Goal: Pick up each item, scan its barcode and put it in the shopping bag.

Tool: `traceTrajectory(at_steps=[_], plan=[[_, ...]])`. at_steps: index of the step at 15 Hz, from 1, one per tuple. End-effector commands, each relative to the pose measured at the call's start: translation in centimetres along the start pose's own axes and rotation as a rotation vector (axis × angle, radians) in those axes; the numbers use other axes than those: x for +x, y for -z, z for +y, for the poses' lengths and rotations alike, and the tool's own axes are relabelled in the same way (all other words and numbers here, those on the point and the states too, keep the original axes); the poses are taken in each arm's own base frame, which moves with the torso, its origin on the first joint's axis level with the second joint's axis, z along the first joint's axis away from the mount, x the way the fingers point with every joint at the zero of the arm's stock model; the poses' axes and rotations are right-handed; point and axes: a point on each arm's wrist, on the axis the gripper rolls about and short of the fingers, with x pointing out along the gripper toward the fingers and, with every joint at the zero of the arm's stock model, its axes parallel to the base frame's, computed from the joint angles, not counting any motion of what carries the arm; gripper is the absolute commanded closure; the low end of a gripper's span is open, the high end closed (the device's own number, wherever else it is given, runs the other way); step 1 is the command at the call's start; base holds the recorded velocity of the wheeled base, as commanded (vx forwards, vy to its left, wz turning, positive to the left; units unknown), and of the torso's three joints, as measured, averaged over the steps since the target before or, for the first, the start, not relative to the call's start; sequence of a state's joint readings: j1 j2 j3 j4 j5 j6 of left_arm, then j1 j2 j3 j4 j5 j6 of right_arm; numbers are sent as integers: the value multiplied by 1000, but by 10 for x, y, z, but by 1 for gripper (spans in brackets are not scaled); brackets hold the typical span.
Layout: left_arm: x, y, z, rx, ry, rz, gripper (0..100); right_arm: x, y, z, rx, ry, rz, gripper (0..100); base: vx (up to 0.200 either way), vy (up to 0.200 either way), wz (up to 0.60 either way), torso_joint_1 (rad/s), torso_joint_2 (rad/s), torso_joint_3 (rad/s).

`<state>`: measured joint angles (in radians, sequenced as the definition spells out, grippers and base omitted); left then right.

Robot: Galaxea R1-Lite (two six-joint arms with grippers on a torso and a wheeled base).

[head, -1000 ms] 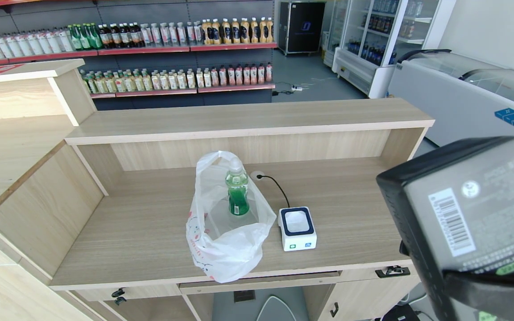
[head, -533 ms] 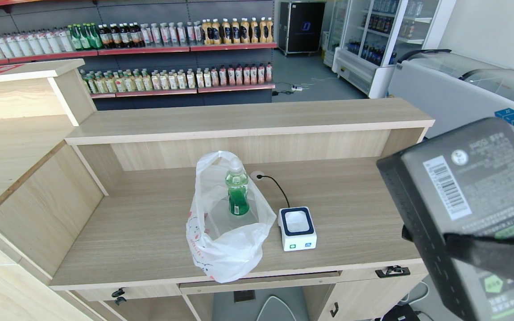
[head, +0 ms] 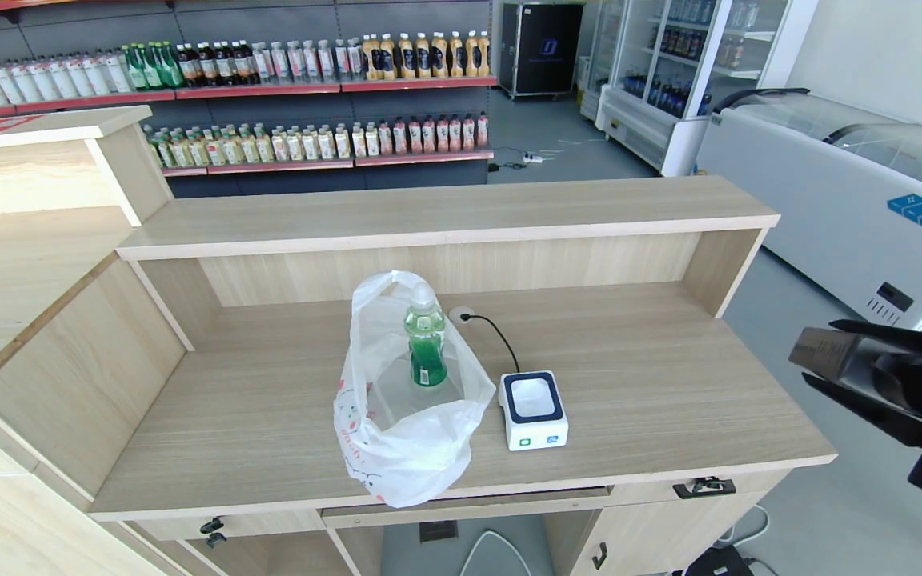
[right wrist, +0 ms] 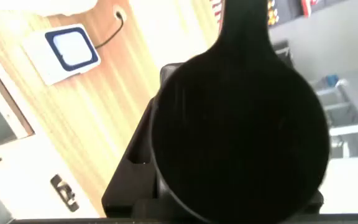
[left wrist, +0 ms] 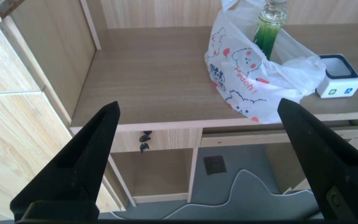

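Grips dark box (head: 849, 360) in right pincer (head: 821, 352) at frame's right edge, off the bench (head: 629, 376) end. Holds left pincer (left wrist: 199, 109) spread wide, empty. Mid-frame on bench: shopping bag (head: 397, 448), green bottle (head: 426, 344) upright inside, scanner (head: 533, 410) just right.

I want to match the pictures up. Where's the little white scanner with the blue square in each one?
Head view: the scanner sits on the counter, just right of the shopping bag.
Left wrist view: scanner past the shopping bag, on the counter.
Right wrist view: scanner on the counter, near its front edge.
Shared landmark: the wooden counter.
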<state>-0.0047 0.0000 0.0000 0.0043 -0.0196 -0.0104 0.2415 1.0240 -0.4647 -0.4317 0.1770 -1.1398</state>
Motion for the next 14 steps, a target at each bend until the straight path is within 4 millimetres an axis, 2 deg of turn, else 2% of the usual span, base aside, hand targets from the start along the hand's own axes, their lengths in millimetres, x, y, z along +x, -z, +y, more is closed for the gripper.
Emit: traceTrajectory(at_steps=[1,5,7,10,12,13,14], plan=[[0,0,0,0,0,2,0,-11,17,6,172,-40,91,100,0,0,0,0,0,0],[0,0,0,0,0,2,0,-6,25,6,644,-36,176,100,0,0,0,0,0,0],[0,0,0,0,0,2,0,-8,27,11,691,-45,241,100,0,0,0,0,0,0],[0,0,0,0,0,2,0,-10,22,10,855,-33,222,100,0,0,600,2,2,1],[0,0,0,0,0,2,0,2,23,2,1023,-11,259,100,0,0,600,0,5,-2],[0,0,0,0,0,2,0,13,26,1,1185,-66,267,100,0,0,600,7,2,2],[0,0,0,0,0,2,0,30,37,-4,1278,-114,279,100,0,0,0,0,0,0]])
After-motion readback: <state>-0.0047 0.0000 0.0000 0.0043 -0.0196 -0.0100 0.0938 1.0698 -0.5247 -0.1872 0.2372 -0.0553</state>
